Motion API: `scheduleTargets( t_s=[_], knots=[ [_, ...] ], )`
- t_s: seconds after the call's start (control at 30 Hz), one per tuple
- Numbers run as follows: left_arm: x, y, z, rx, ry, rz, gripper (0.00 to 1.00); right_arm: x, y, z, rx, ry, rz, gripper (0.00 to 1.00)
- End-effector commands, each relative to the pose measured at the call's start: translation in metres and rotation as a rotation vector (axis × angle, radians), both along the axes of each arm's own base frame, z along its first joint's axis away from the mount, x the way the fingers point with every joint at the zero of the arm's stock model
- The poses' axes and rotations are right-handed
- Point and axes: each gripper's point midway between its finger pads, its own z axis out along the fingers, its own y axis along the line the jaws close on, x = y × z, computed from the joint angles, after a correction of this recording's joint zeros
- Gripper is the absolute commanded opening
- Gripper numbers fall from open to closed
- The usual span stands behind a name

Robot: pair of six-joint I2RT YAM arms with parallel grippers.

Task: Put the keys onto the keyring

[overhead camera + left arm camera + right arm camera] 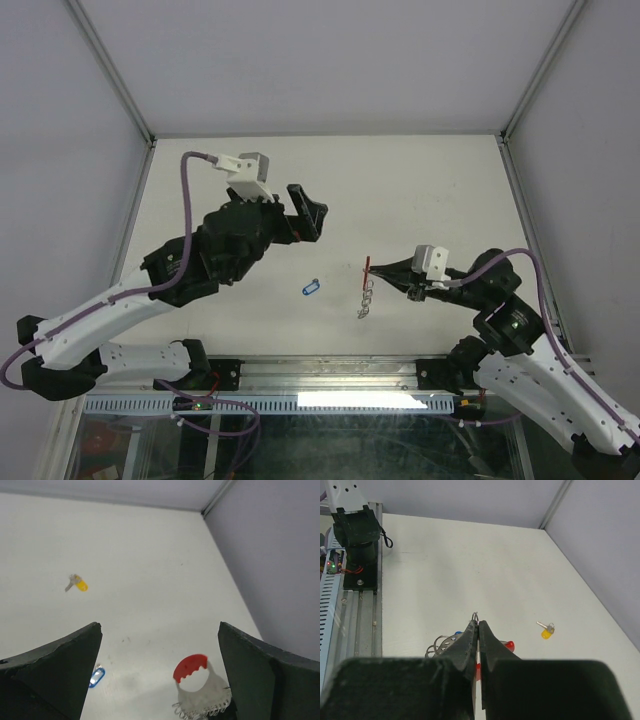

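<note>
Right gripper (478,625) is clamped tight on the keyring (367,267), its chain (366,300) dangling; the blue key (310,288) lies just left on the table (430,180). Left gripper (160,630) hangs spread wide. Farther out, the yellow key (78,584) lies on bare surface, well clear of the walls (270,555)

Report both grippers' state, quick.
Left gripper: open, holding nothing.
Right gripper: closed on the keyring.
</note>
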Motion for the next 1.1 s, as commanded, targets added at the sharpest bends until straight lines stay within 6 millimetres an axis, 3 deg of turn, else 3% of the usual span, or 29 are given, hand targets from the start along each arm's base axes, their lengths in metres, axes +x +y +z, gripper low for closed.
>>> scheduleTargets(
  t_s=[0.0,0.17,0.33,0.47,0.63,0.83,1.07],
  knots=[
    [-0.004,0.0,-0.059,0.096,0.122,0.025,0.99,0.003,-0.009,0.016,0.054,0.053,-0.077,0.0],
    [-0.009,-0.01,-0.109,0.091,0.24,0.027,0.99,0.017,-0.023,0.015,0.061,0.102,-0.207,0.0],
    [-0.022,-0.027,-0.174,0.082,0.444,0.022,0.98,0.02,-0.03,0.012,0.05,0.146,-0.259,0.0],
    [-0.031,-0.031,-0.223,0.055,0.573,0.056,0.88,0.019,-0.033,0.012,0.064,0.153,-0.272,0.0],
    [-0.031,-0.027,-0.265,-0.015,0.669,0.102,0.76,0.017,-0.035,0.01,0.069,0.155,-0.274,0.0],
    [-0.019,-0.031,-0.29,-0.075,0.715,0.062,0.49,0.018,-0.034,0.007,0.061,0.163,-0.271,0.0],
    [-0.002,-0.029,-0.305,-0.053,0.722,0.064,0.38,0.019,-0.03,0.004,0.061,0.176,-0.261,0.0]
  ],
)
